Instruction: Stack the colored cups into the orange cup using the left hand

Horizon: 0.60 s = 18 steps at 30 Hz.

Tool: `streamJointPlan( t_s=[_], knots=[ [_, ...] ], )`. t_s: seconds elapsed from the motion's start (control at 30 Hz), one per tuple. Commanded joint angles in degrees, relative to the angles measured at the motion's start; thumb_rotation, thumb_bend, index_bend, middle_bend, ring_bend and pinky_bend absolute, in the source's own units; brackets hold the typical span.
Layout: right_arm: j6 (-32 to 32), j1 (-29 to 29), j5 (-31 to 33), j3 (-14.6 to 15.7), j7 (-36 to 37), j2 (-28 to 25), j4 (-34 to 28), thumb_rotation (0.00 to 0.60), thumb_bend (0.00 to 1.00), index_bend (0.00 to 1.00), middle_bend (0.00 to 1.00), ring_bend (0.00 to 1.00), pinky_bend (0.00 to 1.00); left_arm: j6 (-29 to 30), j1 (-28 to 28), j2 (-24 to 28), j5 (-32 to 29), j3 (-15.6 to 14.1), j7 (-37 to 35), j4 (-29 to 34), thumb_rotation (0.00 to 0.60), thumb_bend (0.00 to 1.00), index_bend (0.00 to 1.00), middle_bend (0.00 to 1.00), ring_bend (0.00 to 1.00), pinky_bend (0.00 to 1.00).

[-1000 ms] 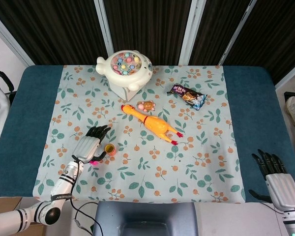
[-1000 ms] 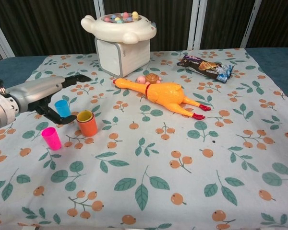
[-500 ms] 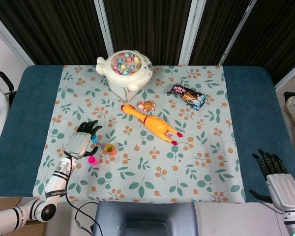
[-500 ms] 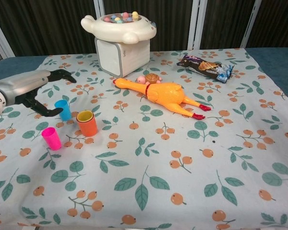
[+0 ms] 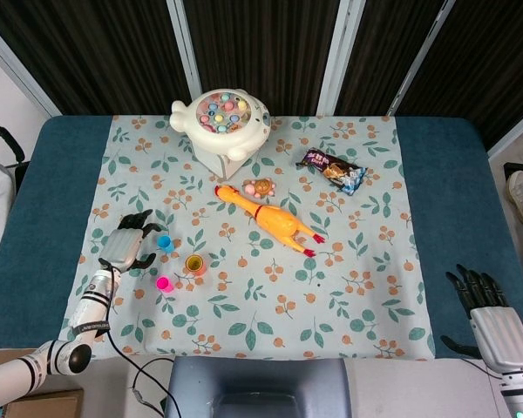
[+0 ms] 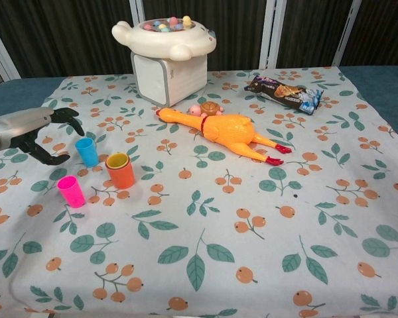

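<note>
The orange cup (image 6: 121,171) (image 5: 194,264) stands upright on the patterned cloth with a yellow cup nested inside it. Just left of it stands a blue cup (image 6: 87,152) (image 5: 165,243), and in front of that a pink cup (image 6: 71,191) (image 5: 164,284). My left hand (image 6: 34,132) (image 5: 125,246) hovers left of the blue cup, fingers curved and apart, holding nothing and touching no cup. Off the cloth at the near right corner, my right hand (image 5: 485,306) hovers with its fingers spread and nothing in it.
A yellow rubber chicken (image 6: 227,130) lies right of the cups. A white toy box with coloured pieces (image 6: 166,54) stands behind. A snack packet (image 6: 282,92) lies at the far right, and small toys (image 6: 207,108) sit by the chicken's head.
My left hand has drawn back leftward from over the cups, uncovering the blue and pink cups. The cups and the right hand have not moved.
</note>
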<state>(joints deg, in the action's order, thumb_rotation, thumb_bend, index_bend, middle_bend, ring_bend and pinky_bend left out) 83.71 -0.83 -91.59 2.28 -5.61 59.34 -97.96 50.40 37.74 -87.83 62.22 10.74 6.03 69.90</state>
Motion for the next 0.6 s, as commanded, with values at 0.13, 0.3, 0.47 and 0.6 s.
streamJointPlan(
  t_s=[0.13,0.3,0.47,0.6],
  knots=[
    [0.2,0.1,0.1,-0.1,-0.1,0.0,-0.1,0.6,0.21,0.0,0.0,0.0,0.0,-0.8,0.4,-0.6,0.7,0.1,-1.4,-0.8,0.6,0.36,0.3,0.0,0.0,0.06],
    [-0.2,-0.1,0.3,-0.1,-0.5,0.2,0.0,0.6,0.21,0.0,0.0,0.0,0.0,-1.1,1.0,-1.2,1.2,0.4,-2.5,-1.3,0.6,0.36,0.3,0.0,0.0,0.06],
    [-0.3,-0.1,0.6,-0.2,-0.7,0.3,-0.1,0.6,0.21,0.0,0.0,0.0,0.0,-1.7,1.6,-2.0,1.4,0.6,-2.9,-1.8,0.6,0.36,0.31,0.0,0.0,0.06],
    [-0.3,-0.1,0.6,-0.2,-0.8,0.3,-0.1,0.6,0.21,0.0,0.0,0.0,0.0,-1.7,1.7,-2.7,1.0,0.6,-2.4,-2.2,0.6,0.36,0.34,0.0,0.0,0.06]
  ],
)
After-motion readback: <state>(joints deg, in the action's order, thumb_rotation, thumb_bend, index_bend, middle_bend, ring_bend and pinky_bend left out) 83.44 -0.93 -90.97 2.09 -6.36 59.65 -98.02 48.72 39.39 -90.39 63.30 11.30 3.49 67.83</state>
